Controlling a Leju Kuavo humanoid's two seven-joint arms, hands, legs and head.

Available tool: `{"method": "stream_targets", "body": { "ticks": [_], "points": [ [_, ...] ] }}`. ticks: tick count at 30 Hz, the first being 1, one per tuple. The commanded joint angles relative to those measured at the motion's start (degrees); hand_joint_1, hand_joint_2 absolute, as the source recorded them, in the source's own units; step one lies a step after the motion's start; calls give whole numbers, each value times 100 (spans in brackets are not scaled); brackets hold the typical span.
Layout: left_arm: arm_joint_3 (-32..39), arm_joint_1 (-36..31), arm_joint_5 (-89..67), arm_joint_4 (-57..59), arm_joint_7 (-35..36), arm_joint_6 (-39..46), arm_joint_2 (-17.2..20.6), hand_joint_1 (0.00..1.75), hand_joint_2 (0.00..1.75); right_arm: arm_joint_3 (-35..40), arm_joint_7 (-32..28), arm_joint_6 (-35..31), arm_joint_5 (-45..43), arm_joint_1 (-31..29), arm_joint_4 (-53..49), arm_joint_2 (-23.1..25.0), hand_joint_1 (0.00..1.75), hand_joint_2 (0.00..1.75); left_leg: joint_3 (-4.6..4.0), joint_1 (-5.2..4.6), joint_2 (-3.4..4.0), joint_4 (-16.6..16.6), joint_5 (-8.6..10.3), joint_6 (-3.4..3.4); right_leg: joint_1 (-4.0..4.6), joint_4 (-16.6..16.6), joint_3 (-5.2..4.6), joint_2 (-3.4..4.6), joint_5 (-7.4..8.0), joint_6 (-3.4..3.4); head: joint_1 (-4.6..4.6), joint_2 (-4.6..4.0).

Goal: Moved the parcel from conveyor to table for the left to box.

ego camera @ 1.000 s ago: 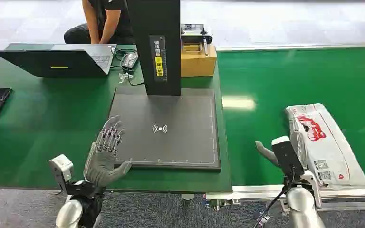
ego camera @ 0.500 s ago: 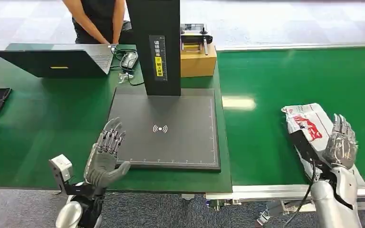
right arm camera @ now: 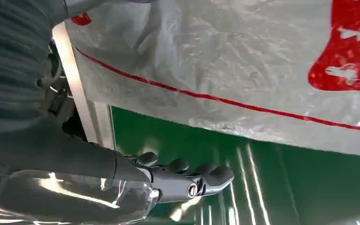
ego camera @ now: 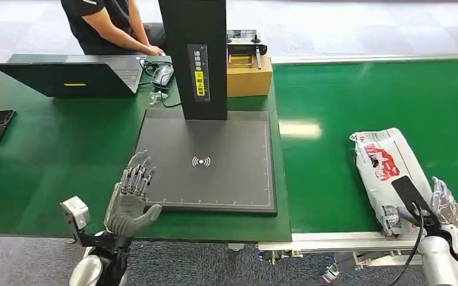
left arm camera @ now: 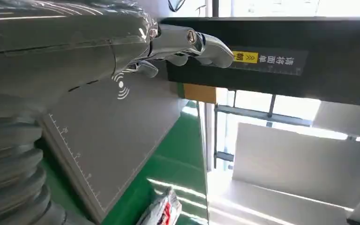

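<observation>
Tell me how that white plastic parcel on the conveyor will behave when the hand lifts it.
The parcel looks like a soft poly mailer, creased and wrinkled, so it will probably sag rather than stay stiff. Its glossy film, seen in the right wrist view, may be slippery against the right hand. It lies flat on the conveyor belt, so rolling seems unlikely.

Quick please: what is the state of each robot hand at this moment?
Left robot hand: open, holding nothing, beside the scanner plate.
Right robot hand: open, fingers alongside the parcel, not gripping it.
</observation>
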Motion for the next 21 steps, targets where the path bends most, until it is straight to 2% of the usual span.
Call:
{"method": "stream_targets", "body": {
  "ticks": [1,13,14,15,16,17,21],
  "points": [
    [-20,-95,35,366,47,74,133,0,175,-295,136,47,-85,-264,1347,9,0,175,21,5,-9,-20,7,-19,1,-22,23,-2,7,12,0,0],
    [57,-110,38,419,38,153,129,0,175,-663,-421,1074,-1279,-527,1746,290,0,175,20,7,6,-12,4,-13,5,-15,23,11,7,10,0,0],
    [64,-109,45,426,26,173,132,0,175,-766,-474,1260,-1508,-566,1785,308,94,175,24,7,7,-19,7,-18,3,-21,26,13,10,14,2,0],
    [66,-109,58,439,6,202,141,0,175,-783,-545,1487,-1724,-596,1829,319,164,175,21,6,7,-13,3,-14,3,-14,24,12,7,10,2,0],
    [66,-109,58,439,6,202,141,0,175,-783,-545,1487,-1724,-596,1829,319,164,175,25,6,8,-21,8,-19,2,-21,27,14,10,13,2,0],
    [70,-105,64,443,-2,212,145,0,175,-765,-559,1519,-1781,-610,1842,332,175,175,25,5,10,-22,8,-19,1,-21,25,16,11,12,0,0],
    [81,-81,84,436,-30,257,156,0,175,-792,-744,2047,-2350,-646,1811,388,175,175,17,7,14,-9,2,-11,5,-12,19,17,8,8,0,0]
  ]
}}
